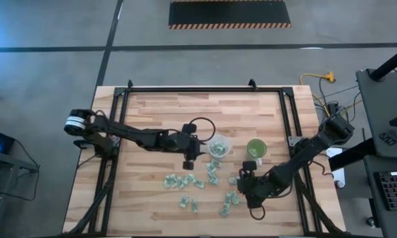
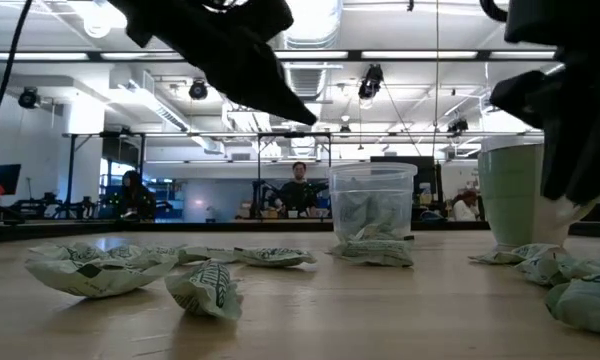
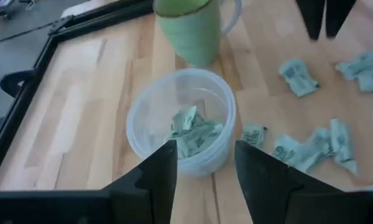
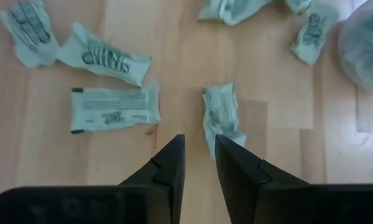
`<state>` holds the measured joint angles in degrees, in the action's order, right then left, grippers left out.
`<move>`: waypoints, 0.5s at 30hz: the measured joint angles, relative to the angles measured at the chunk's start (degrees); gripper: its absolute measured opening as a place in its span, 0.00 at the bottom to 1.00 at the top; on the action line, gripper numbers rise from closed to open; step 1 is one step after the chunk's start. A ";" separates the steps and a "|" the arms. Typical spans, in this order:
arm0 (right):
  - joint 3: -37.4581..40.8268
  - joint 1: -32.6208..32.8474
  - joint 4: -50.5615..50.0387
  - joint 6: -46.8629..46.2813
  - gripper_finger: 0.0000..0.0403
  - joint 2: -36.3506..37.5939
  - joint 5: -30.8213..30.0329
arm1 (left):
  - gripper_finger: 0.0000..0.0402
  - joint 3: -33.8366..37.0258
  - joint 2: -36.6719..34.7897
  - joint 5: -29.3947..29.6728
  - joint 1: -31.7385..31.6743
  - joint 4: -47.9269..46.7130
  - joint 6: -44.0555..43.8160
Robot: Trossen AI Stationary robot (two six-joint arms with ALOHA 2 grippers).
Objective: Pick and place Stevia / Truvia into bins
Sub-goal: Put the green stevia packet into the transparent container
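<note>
Many sachets (image 1: 185, 182) lie across the lower middle of the table, some already in my clear cup (image 3: 181, 120), where my left gripper (image 3: 205, 165) hangs open and empty, while my right gripper (image 4: 199, 163), fingers narrow, could miss the crumpled sachet (image 4: 221, 118).

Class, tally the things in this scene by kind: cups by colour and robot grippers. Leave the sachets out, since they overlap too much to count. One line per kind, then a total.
Clear plastic cup: 1
Green cup: 1
Grippers: 2, the left gripper and the right gripper
Total: 4
</note>
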<state>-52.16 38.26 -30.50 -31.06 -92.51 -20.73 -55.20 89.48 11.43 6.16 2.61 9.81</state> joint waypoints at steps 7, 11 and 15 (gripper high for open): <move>0.12 -0.73 0.40 1.27 0.24 -3.09 -3.78 | 0.36 1.89 -3.90 -0.04 3.47 -5.84 -5.30; 0.12 -1.78 1.26 1.50 0.29 -3.97 -4.73 | 0.36 2.23 -4.18 0.21 5.55 -6.92 -6.50; 0.13 -2.74 1.37 1.41 0.35 -4.08 -3.05 | 0.36 2.21 -4.19 0.72 6.72 -8.10 -6.46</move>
<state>-52.03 35.52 -29.13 -29.65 -96.60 -23.78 -52.99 85.29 12.15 12.88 -5.49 3.35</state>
